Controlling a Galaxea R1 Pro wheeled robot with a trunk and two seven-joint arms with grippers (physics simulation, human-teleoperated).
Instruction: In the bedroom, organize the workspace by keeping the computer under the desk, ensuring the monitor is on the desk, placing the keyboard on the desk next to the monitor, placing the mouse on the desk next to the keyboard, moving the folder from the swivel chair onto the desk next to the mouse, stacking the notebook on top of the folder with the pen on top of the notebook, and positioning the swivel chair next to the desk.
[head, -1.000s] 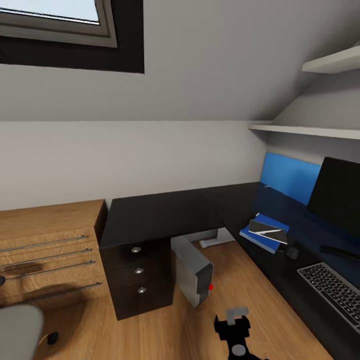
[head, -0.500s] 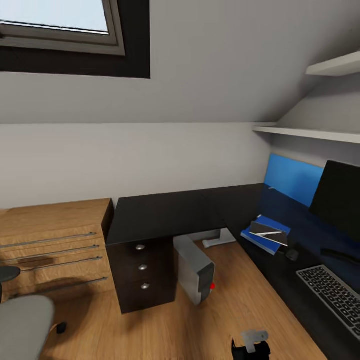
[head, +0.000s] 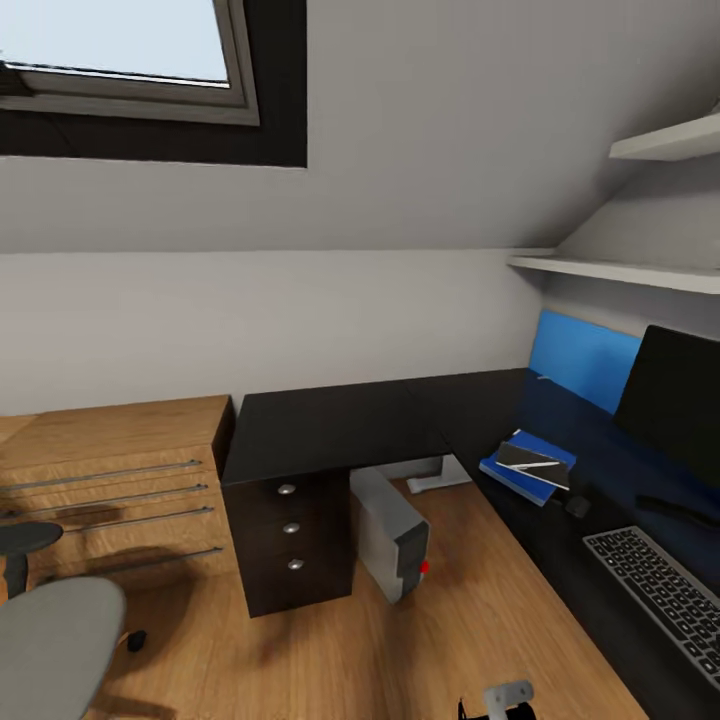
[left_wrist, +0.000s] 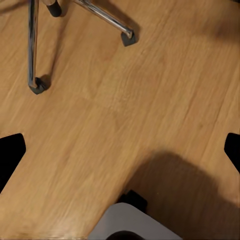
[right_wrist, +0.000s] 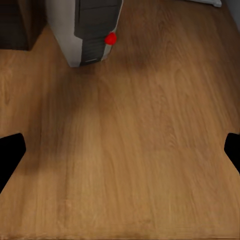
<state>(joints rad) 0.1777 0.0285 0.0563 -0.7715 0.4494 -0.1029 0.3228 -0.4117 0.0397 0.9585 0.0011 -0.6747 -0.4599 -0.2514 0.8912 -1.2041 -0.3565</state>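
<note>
Both jaws stood wide apart and held nothing: in each wrist view we saw 2 black fingertips at opposite edges, with bare oak plank floor (right_wrist: 130, 150) between them. We noted the right gripper (right_wrist: 120, 150) aimed at the floor, with the light grey-white computer tower (head: 392, 533) and its red front light just ahead of it. We noted the left gripper (left_wrist: 120, 150) aimed at the floor near 2 chrome legs of the grey upholstered swivel chair (head: 50, 640).

We located the chair at the near left of the head view, well apart from the glossy black L-shaped desk (head: 330, 430). On the desk we found the bright blue flat folder (head: 525, 470), carrying the thin dark notebook (head: 532, 460) and the short white pen (head: 543, 464). Beside them lay the small black mouse (head: 577, 506), then the dark grey keyboard (head: 660, 590), with the wide black monitor (head: 675, 400) behind. The tower stood tilted on the floor beside the dark drawer unit (head: 290, 540), partly beyond the desk edge.

We judged the chair to be the remaining item. It should roll freely on its casters, yet swivel under an off-centre push. We recommend taking hold at the stiff back or an armrest. It lay to the left of both grippers, nearer the left one.
</note>
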